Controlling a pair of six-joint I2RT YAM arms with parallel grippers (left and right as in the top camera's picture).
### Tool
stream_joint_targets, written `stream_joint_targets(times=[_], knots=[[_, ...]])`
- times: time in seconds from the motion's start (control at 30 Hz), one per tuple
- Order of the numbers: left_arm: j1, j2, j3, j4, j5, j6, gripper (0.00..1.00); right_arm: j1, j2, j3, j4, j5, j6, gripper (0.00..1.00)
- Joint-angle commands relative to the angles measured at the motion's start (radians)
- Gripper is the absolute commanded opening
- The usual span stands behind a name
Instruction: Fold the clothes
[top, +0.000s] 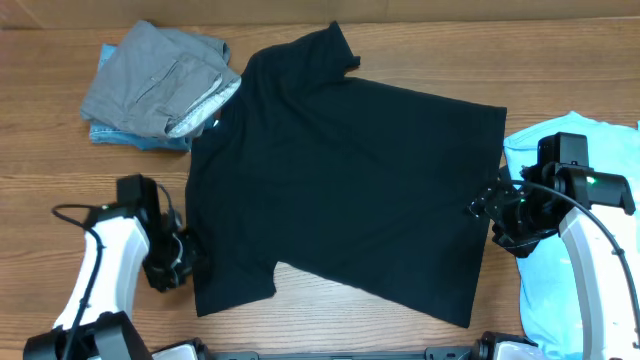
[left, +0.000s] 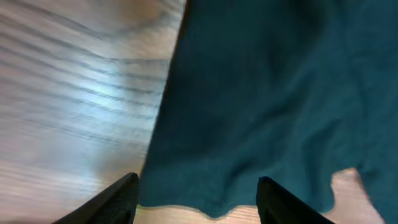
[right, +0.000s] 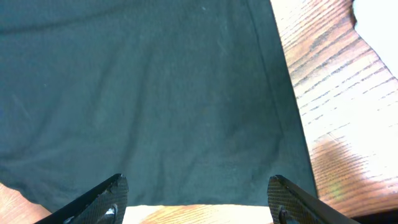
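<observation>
The large black T-shirt (top: 340, 170) lies spread flat in the middle of the table; no neck label shows. My left gripper (top: 185, 262) is open at the shirt's left sleeve edge; the left wrist view shows the cloth edge (left: 261, 112) between its open fingers (left: 198, 198). My right gripper (top: 492, 212) is open at the shirt's right edge; the right wrist view shows the hem (right: 155, 99) just ahead of its open fingers (right: 196, 199). Neither holds anything.
A grey garment (top: 160, 75) lies on a blue piece (top: 120, 132) at the back left, touching the shirt's corner. A light blue T-shirt (top: 580, 230) lies at the right edge under my right arm. Bare wood (top: 60, 180) shows at the left.
</observation>
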Motion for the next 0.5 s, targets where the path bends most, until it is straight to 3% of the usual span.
stream_joint_targets(times=[0.0, 0.33, 0.47], knots=[[0.002, 0.002, -0.066, 0.069, 0.023, -0.035, 0.58, 0.003, 0.000, -0.003, 0.009, -0.007, 0.005, 0.75], [-0.001, 0.002, -0.152, 0.165, -0.004, -0.110, 0.51, 0.003, 0.000, -0.003, 0.000, -0.009, 0.031, 0.77], [-0.001, 0.003, -0.152, 0.169, -0.003, -0.110, 0.24, 0.003, 0.000, -0.003, 0.003, -0.008, 0.032, 0.79]])
